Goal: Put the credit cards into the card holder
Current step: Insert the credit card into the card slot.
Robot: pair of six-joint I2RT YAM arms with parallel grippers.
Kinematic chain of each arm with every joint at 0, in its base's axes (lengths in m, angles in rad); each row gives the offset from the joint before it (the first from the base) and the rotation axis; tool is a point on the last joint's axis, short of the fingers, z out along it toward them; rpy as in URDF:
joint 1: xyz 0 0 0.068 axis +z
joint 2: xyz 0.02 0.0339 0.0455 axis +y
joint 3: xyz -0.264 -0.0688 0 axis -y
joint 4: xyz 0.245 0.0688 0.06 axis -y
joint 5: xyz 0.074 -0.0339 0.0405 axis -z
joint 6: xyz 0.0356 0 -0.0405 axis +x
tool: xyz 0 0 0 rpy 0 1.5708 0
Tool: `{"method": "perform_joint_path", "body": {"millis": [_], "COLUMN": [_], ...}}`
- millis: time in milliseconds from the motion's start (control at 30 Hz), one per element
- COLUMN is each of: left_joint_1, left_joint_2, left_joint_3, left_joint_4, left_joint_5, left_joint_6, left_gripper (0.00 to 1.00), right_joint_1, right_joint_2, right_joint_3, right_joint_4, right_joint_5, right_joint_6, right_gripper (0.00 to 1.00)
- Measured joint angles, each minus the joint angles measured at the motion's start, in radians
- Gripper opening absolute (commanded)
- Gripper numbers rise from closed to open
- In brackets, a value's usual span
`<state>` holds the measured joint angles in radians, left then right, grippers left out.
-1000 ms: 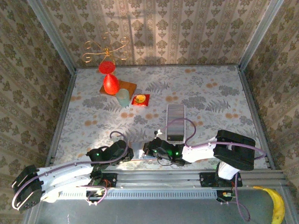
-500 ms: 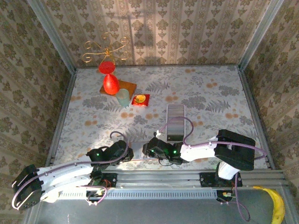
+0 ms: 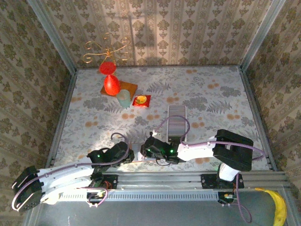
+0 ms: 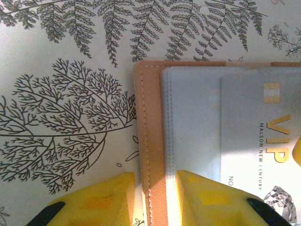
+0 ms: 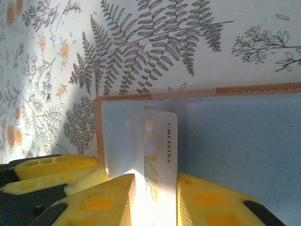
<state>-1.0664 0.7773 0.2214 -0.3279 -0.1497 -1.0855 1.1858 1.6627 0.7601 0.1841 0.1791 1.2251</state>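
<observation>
The card holder (image 4: 150,117) lies open on the fern-print table, tan leather rim around pale blue pockets. My left gripper (image 4: 155,197) is shut on its left edge, with the stitched rim running between the yellow fingers. A credit card (image 5: 162,141) printed with VIP sits over the holder's inner face (image 5: 225,136), near its left rim. My right gripper (image 5: 155,197) is part open around that card, one finger on each side. The same card (image 4: 263,132) shows at the right of the left wrist view. From above, both grippers (image 3: 133,153) (image 3: 146,150) meet at the near table edge.
A clear ribbed tray (image 3: 177,121) lies just beyond the right arm. At the far left stand a red vase (image 3: 111,84), a pale cup (image 3: 123,99), a red square (image 3: 142,100) and a gold wire stand (image 3: 106,49). A banana (image 3: 279,209) lies off the table, bottom right.
My right gripper has slid a little to the left, closer to the left gripper, with its cable loop shifting too. The left arm has stayed put.
</observation>
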Motion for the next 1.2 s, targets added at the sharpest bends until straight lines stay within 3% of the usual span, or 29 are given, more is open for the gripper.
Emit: {"method": "perform_joint_path", "body": {"millis": [200, 333, 667, 967, 1200], "left_joint_1": [0.0, 0.0, 0.0, 0.0, 0.0], "left_joint_2": [0.0, 0.0, 0.0, 0.0, 0.0], "left_joint_3": [0.0, -0.002, -0.003, -0.003, -0.003], "left_joint_4": [0.0, 0.003, 0.007, 0.007, 0.007], "left_joint_5": [0.0, 0.0, -0.001, 0.0, 0.0], "left_joint_6": [-0.001, -0.003, -0.003, -0.003, -0.003], "left_gripper": [0.29, 0.29, 0.29, 0.29, 0.29], "right_joint_1": [0.003, 0.004, 0.004, 0.007, 0.01], "right_joint_2": [0.003, 0.002, 0.021, 0.048, 0.013], "right_joint_3": [0.014, 0.014, 0.06, 0.098, 0.092], "right_joint_4": [-0.04, -0.09, -0.118, -0.13, -0.186], "right_joint_5": [-0.002, 0.002, -0.001, -0.006, 0.026], "right_joint_6": [-0.02, -0.031, -0.052, -0.072, -0.081], "right_gripper": [0.34, 0.34, 0.2, 0.2, 0.27]}}
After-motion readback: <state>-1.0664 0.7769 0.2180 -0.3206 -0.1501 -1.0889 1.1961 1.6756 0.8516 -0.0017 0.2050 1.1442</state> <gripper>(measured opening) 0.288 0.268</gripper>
